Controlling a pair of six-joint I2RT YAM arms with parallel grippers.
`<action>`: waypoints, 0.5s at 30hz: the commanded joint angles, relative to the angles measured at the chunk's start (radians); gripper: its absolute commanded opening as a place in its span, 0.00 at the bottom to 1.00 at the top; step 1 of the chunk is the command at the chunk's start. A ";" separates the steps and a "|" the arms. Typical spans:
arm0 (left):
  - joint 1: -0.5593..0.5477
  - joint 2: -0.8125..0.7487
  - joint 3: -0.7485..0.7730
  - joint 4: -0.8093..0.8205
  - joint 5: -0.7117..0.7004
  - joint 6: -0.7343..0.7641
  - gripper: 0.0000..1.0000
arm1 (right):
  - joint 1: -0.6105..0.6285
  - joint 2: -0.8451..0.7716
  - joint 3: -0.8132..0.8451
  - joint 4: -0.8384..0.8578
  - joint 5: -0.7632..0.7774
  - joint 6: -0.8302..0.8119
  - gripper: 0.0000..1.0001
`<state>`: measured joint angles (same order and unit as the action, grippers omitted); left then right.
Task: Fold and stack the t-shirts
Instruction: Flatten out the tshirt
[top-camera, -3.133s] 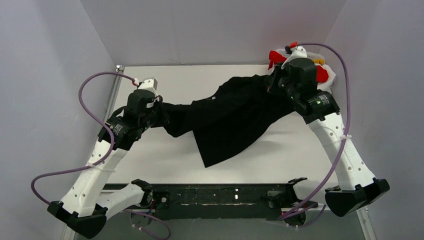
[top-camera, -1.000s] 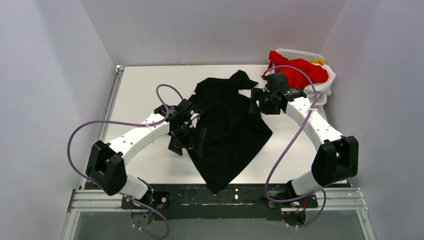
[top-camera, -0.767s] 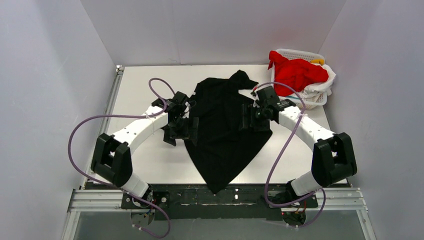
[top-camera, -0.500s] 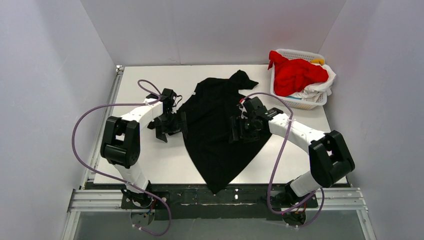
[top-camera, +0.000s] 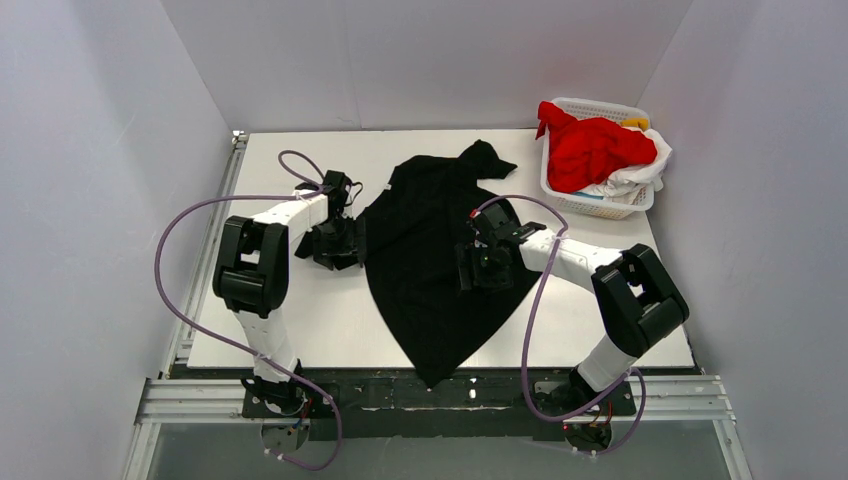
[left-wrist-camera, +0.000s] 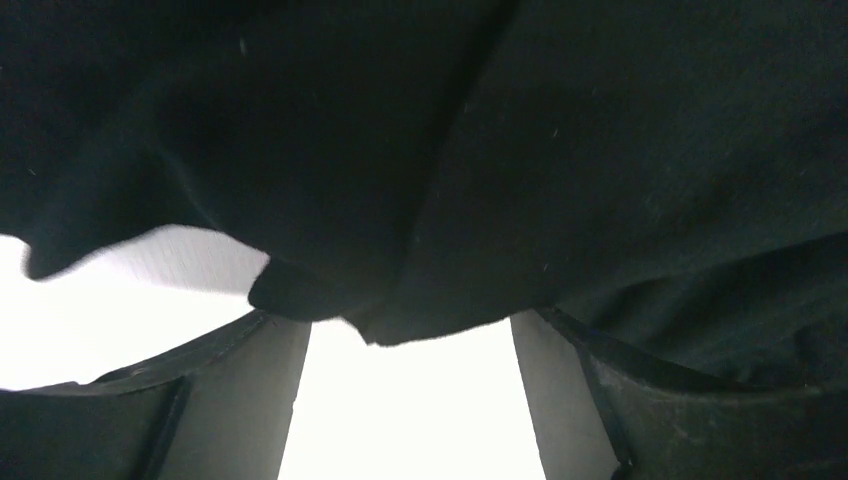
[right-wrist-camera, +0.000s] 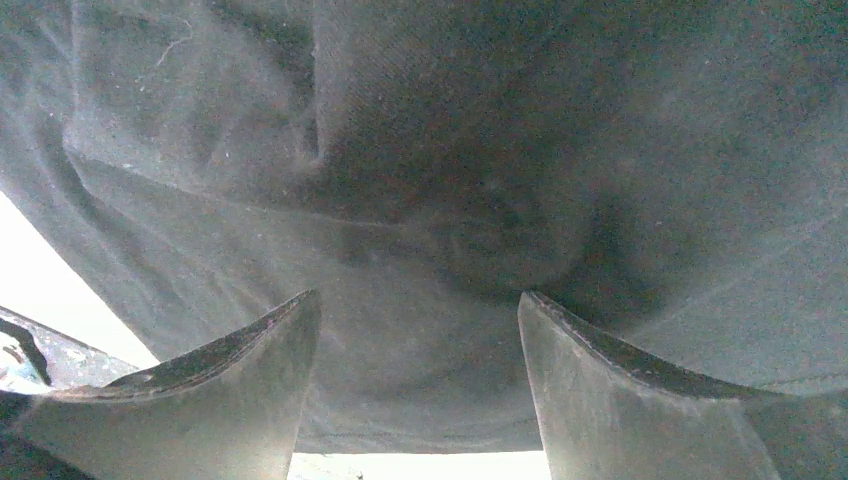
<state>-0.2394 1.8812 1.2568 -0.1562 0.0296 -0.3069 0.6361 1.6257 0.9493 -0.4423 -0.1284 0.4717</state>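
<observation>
A large black t-shirt (top-camera: 430, 230) lies spread on the white table (top-camera: 290, 310), its lower corner hanging over the near edge. My left gripper (top-camera: 350, 243) is low at the shirt's left edge. In the left wrist view its fingers stand apart, with the black hem (left-wrist-camera: 400, 300) lying across the left gripper (left-wrist-camera: 410, 322) at the tips. My right gripper (top-camera: 473, 268) rests over the shirt's right half; the right gripper (right-wrist-camera: 418, 300) is open, with black cloth (right-wrist-camera: 430, 180) filling the gap. A red t-shirt (top-camera: 590, 150), a white one (top-camera: 632, 186) and a bit of yellow (top-camera: 637, 123) sit in the basket.
A white lattice basket (top-camera: 600, 208) stands at the back right corner of the table. Grey walls close in the left, back and right sides. Purple cables (top-camera: 175, 250) loop from both arms over the table. A black rail (top-camera: 440, 390) runs along the near edge.
The left gripper has slid left and back to the shirt's left edge, its jaws narrowing. The right gripper has moved left and nearer over the shirt. The shirt lies still.
</observation>
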 joint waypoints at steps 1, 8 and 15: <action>0.012 0.042 0.032 -0.043 -0.073 0.043 0.70 | 0.001 0.001 -0.028 0.008 0.074 0.010 0.80; 0.023 0.066 0.108 -0.096 0.046 0.049 0.00 | -0.010 0.038 -0.024 -0.014 0.119 0.020 0.77; 0.023 -0.178 0.132 -0.412 0.289 -0.093 0.00 | -0.159 0.023 -0.019 -0.097 0.182 0.030 0.65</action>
<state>-0.2195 1.8980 1.3689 -0.2481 0.1230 -0.3038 0.5842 1.6306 0.9474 -0.4564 -0.0597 0.5068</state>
